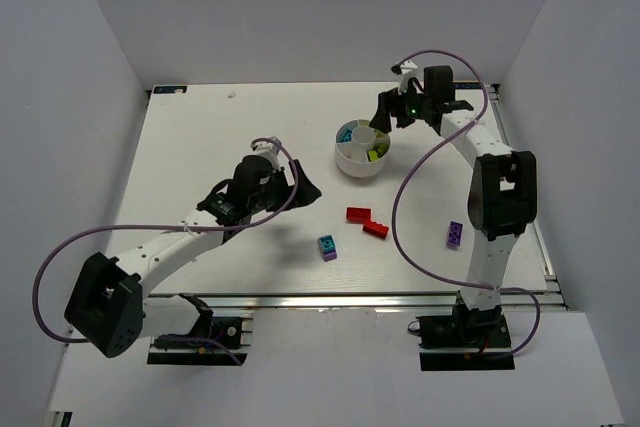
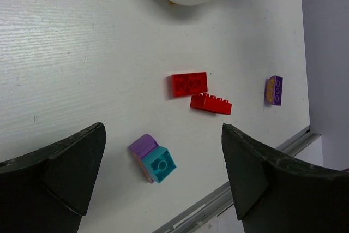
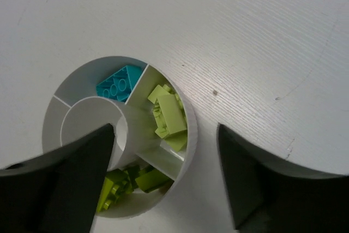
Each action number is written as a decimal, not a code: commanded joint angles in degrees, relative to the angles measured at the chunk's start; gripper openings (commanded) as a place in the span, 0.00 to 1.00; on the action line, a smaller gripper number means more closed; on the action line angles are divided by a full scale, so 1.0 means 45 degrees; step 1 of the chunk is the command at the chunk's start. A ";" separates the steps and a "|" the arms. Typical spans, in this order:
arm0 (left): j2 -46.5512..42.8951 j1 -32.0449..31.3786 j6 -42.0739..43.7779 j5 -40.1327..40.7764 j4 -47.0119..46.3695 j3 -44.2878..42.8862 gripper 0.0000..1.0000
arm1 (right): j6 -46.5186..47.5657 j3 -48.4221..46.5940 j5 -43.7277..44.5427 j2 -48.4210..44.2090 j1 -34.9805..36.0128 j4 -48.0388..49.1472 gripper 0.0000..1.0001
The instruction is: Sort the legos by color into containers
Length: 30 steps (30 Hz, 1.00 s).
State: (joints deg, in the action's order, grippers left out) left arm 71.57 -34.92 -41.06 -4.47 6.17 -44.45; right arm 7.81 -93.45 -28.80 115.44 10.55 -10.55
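The round white dish stands at the back middle of the table. In the right wrist view its compartments hold a cyan brick and lime green bricks in two wedges. My right gripper is open and empty just above the dish's far right rim. My left gripper is open and empty, above a joined cyan and purple brick. Two red bricks and a purple brick lie loose on the table.
The white table is walled on the left, back and right. A metal rail runs along the near edge. Purple cables loop off both arms.
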 commanded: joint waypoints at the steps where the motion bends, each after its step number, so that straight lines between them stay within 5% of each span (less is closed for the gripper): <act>1: -0.0611 0.0083 -0.0036 -0.0529 0.0151 0.0228 0.93 | 0.1463 0.0412 -0.0649 -0.1820 -0.0312 0.0214 0.89; 8: -0.0437 0.0006 -0.0094 -0.0882 0.0600 0.0171 0.83 | 0.5234 0.5148 -0.3696 -0.5435 -0.0996 0.3278 0.89; 10: -0.0319 -0.0072 -0.0095 -0.0862 0.0775 0.0053 0.82 | 0.6631 0.5396 -0.4534 -0.5750 -0.1035 0.2468 0.89; 11: -0.0222 -0.0092 -0.0172 -0.0824 0.1086 -0.0044 0.80 | 0.7242 0.4893 -0.5080 -0.5692 -0.1016 0.0218 0.88; 14: 0.0305 -0.0287 -0.0425 -0.0492 0.2021 -0.0649 0.80 | 0.7952 0.4652 -0.6352 -0.5847 -0.1016 -0.1716 0.59; 17: 0.1008 -0.0521 -0.0971 -0.0199 0.3076 -0.1430 0.79 | 0.6222 0.5705 -0.5831 -0.6705 -0.1015 -0.0882 0.40; 19: 0.1495 -0.0717 -0.1285 0.0035 0.3625 -0.2033 0.79 | 0.5571 0.6409 -0.5400 -0.7329 -0.1035 -0.0314 0.40; 24: 0.2589 -0.1185 -0.2261 0.0795 0.6221 -0.3675 0.80 | 0.3776 0.7445 -0.3840 -0.8230 -0.1035 0.0545 0.61; 30: 0.4308 -0.2043 -0.3843 0.1696 0.9231 -0.5882 0.82 | 0.2385 0.8637 -0.2996 -0.9265 -0.1035 0.1835 0.63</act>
State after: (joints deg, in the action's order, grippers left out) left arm 89.01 -42.24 -53.43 -0.03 38.26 -66.83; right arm 23.33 -55.83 -44.73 75.68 6.07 -7.16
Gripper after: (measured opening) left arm 0.819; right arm 0.629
